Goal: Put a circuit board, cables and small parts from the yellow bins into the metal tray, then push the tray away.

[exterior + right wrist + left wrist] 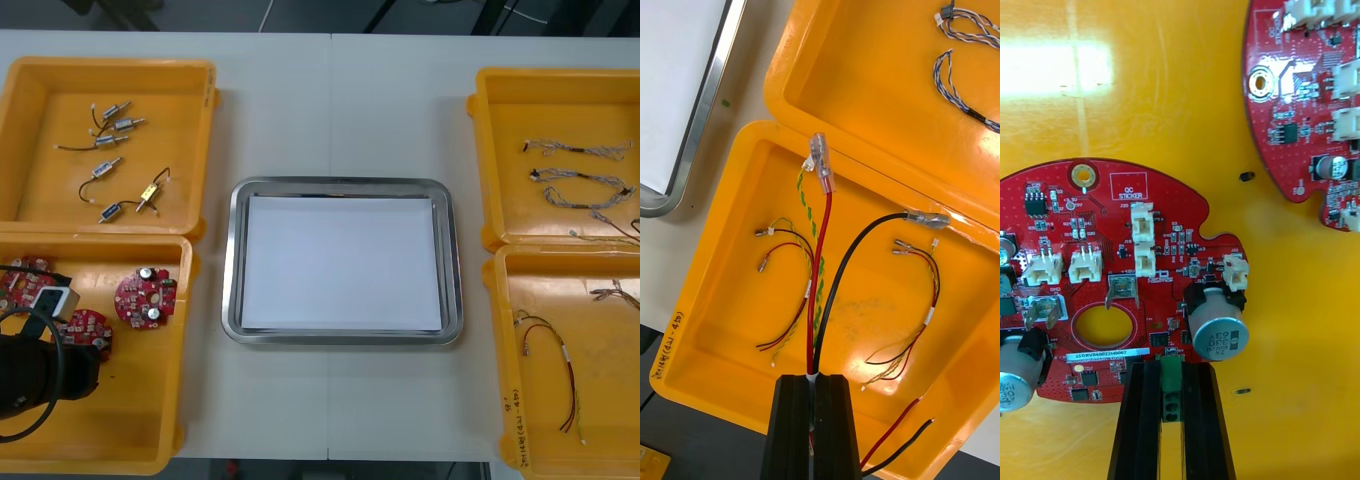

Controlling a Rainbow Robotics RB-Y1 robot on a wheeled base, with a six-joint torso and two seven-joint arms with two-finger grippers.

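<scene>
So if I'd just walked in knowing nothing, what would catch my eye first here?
Likely the four bright yellow bins, two at each side of the shiny metal tray, white inside. Next, the round red circuit board in the near left bin, gripped at its green connector by the left jaws, and the red and black cables rising from the right jaws, shut on them above the near right bin.

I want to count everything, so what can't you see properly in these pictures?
Front view: the left arm covers part of a board.
Left wrist view: the far board is cut off by the edge.
Right wrist view: the right gripper covers the stretch of cable it holds.
Front view: small parts too tiny to identify.
</scene>
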